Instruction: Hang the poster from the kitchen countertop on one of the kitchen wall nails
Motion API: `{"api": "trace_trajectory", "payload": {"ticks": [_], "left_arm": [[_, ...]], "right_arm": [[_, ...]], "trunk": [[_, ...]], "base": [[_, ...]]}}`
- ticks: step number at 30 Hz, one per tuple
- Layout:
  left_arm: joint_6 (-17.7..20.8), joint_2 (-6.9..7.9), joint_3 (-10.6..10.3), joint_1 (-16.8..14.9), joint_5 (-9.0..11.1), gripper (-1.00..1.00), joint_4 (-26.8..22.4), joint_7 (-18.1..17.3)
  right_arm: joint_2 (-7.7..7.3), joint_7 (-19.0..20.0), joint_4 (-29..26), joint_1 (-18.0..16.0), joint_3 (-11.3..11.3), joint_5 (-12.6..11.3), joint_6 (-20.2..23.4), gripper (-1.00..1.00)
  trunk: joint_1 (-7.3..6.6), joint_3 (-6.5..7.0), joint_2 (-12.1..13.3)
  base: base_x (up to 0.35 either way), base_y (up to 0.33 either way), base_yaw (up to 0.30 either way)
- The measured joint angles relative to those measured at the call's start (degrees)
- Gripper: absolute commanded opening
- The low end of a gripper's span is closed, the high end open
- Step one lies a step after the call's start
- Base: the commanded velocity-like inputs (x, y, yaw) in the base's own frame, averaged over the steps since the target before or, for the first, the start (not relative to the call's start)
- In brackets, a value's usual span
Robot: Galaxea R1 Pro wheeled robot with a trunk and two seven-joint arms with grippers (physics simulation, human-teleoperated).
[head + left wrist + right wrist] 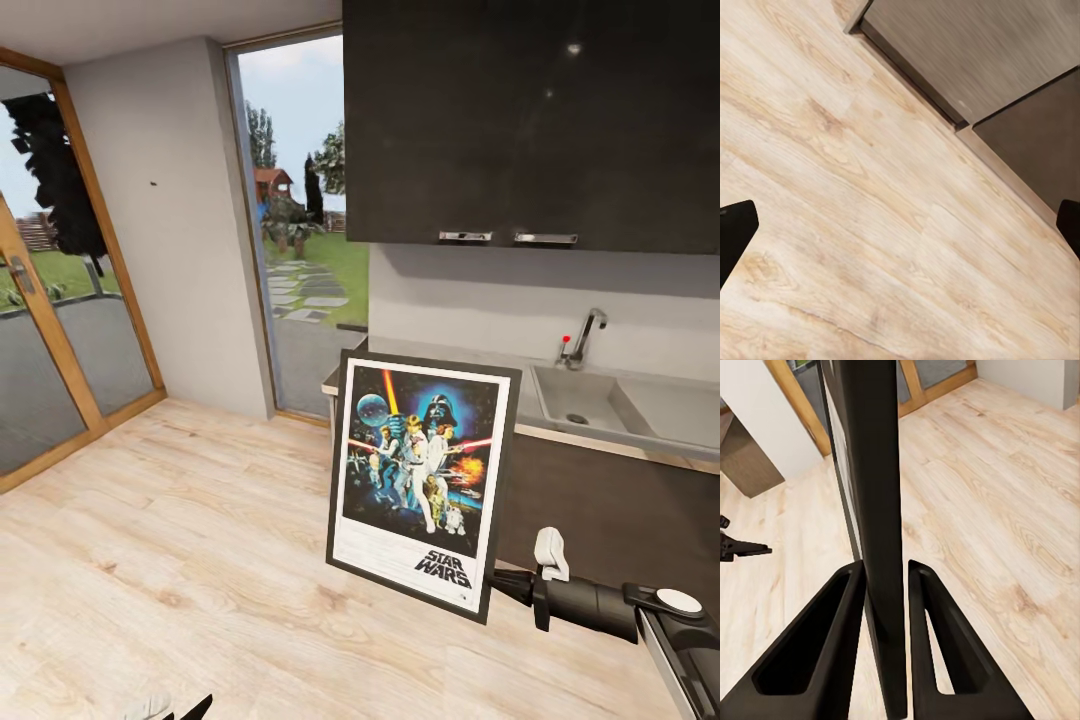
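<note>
Right gripper (885,607) clamps poster (420,478) by lower side edge; poster held upright off kitchen countertop (640,445), in front of it. Left gripper (900,232) spread wide, empty, over floor (150,560). Risk: thin-edge grip pivots, frame tilts or slips. Wall nail (153,184) well apart, tiny, easily missed.

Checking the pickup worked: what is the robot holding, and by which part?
The right gripper pinches the poster by its black frame edge, at the lower right side. The left gripper holds nothing.

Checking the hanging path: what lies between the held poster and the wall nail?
Head view: bare pale wall, a tall window and open floor separate the poster from the wall nail.
</note>
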Motion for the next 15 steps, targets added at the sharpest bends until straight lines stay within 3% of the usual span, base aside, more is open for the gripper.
{"api": "trace_trajectory", "payload": {"ticks": [15], "left_arm": [[0.01,-0.07,-0.04,-0.01,0.00,1.00,0.00,0.01]], "right_arm": [[0.00,0.00,0.00,0.00,0.02,0.00,0.00,-1.00]], "trunk": [[0.00,0.00,0.00]], "base": [[0.000,0.000,0.000]]}}
